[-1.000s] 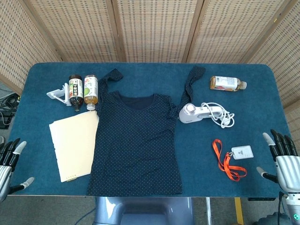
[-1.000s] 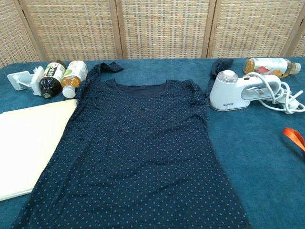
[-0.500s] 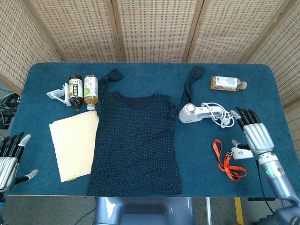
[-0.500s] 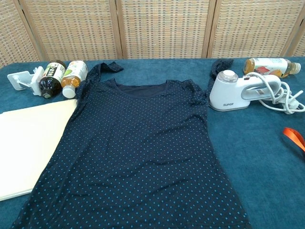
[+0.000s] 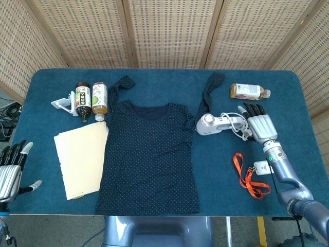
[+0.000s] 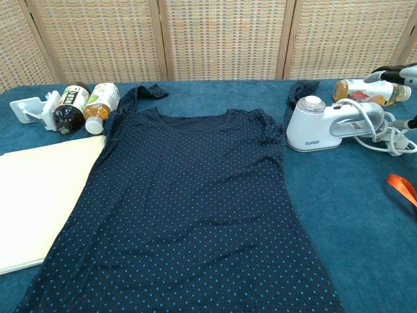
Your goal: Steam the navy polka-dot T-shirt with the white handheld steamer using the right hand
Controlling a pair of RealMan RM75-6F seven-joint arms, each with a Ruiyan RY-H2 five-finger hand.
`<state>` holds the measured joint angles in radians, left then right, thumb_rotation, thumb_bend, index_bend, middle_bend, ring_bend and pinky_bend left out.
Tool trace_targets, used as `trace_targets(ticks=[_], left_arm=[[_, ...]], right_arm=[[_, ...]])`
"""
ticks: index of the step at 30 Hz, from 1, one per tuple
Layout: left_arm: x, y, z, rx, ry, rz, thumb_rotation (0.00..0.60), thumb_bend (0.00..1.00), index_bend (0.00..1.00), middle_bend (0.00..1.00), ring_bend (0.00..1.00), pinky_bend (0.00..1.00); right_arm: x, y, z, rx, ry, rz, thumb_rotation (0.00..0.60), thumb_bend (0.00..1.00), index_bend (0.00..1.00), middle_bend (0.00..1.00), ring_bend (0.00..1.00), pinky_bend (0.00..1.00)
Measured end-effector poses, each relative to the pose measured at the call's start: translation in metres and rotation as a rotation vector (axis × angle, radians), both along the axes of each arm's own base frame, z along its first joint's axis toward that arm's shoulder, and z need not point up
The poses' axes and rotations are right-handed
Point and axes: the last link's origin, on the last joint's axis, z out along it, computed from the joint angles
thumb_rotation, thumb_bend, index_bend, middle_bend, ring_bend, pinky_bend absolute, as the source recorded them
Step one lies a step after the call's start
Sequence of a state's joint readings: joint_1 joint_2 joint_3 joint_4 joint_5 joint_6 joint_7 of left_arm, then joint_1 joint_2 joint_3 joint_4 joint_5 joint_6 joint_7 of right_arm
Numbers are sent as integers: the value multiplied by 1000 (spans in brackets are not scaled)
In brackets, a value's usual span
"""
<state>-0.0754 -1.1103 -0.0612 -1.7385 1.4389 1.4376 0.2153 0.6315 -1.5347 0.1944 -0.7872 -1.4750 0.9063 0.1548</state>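
Nearest you, your left hand (image 5: pixel 11 170) hung off the table's front edge, fingers spread, holding nothing. The navy polka-dot T-shirt (image 5: pixel 146 154) lay flat mid-table, a cream folder (image 5: pixel 79 157) just beside it. Farther out, your right hand (image 5: pixel 259 126) hovered with fingers apart and empty just beside the white handheld steamer (image 5: pixel 218 124), which stood upright by the shirt's sleeve, cord coiled beside it.

Two bottles (image 5: pixel 91 99) lie side by side at the table's far left, a white clip-like holder (image 5: pixel 62 104) just beside them. A cream folder (image 5: pixel 80 158) lies nearer. Far right rests another bottle (image 5: pixel 249 91); an orange lanyard (image 5: pixel 249 177) with badge (image 5: pixel 264 167) lies nearer.
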Motion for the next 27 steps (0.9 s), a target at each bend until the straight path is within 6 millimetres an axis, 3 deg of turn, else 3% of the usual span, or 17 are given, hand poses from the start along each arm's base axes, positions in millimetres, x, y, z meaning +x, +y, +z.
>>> trace_targets(ticks=[10, 21, 27], left_arm=[[-5, 5, 0, -1, 0, 26, 600, 0, 0, 0, 0, 0], [-8, 8, -2, -11, -1, 44, 600, 0, 0, 0, 0, 0], [-8, 8, 0, -6, -6, 46, 600, 0, 0, 0, 0, 0]], right_arm=[[19, -20, -38, 47, 7, 9, 600, 494, 31, 0, 0, 0], [46, -37, -51, 35, -7, 42, 600, 494, 47, 0, 0, 0], [48, -41, -55, 22, 17, 45, 600, 495, 57, 0, 0, 0]])
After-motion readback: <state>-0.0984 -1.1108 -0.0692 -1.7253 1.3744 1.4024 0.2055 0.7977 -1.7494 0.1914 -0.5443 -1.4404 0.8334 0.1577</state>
